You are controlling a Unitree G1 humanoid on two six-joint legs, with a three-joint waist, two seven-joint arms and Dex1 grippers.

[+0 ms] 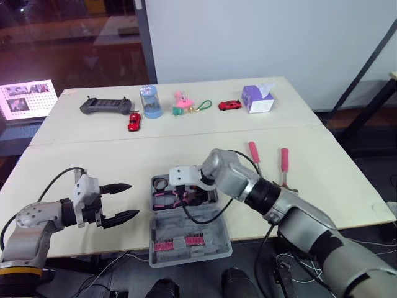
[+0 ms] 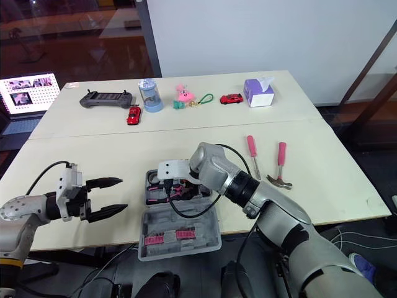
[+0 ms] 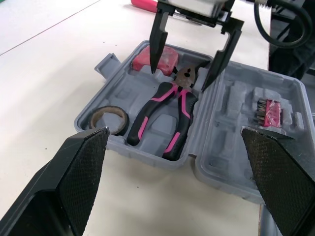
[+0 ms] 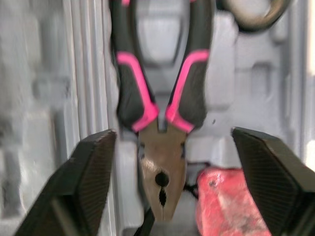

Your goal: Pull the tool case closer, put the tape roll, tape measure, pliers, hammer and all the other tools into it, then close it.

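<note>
I'm seeing my right gripper [image 3: 178, 77] hanging with fingers spread wide over the open tool case [image 1: 217, 249]. The pliers [image 3: 165, 110] are lying in it, head between the tips. The tape roll [image 3: 109, 119] is sitting beyond the handles. A red block, probably the tape measure [image 3: 157, 58], is lying just beside one tip. My left gripper [image 1: 131, 200] is hanging open and empty, facing the case. The hammer [image 1: 285, 162] is lying well apart.

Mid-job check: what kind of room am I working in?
Probably a robotics lab or test room: two pale tables pushed together, unrelated props lined up along the far one (handheld controller, tissue box), and a lit screen at the left.
</note>
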